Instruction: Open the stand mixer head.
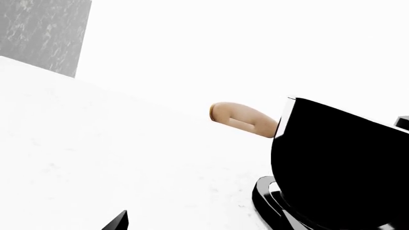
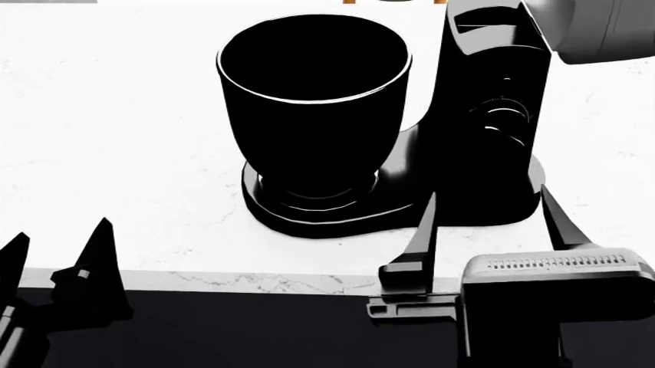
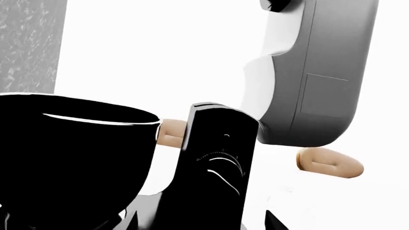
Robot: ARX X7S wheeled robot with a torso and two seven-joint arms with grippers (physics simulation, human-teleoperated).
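The stand mixer head [image 3: 319, 72] is a light grey rounded housing, tilted steeply up above the black column [image 3: 217, 158] with its dials. In the head view the head [image 2: 599, 31] shows only at the top right corner, lifted off the column [image 2: 492, 115]. The tall black bowl [image 2: 312, 107] stands on the mixer's base, with nothing over its mouth. My right gripper [image 2: 489, 193] is open, its two fingers on either side of the column's lower part; I cannot tell if they touch it. My left gripper [image 2: 61, 230] is open and empty at the counter's near edge, left of the mixer.
The white counter [image 2: 123, 115] carries the mixer. Two tan loaf-like things [image 3: 329, 162] [image 3: 169, 133] lie behind it; one [image 1: 243, 119] also shows beside the bowl [image 1: 338, 163] in the left wrist view. A grey speckled panel [image 1: 45, 33] stands at the back.
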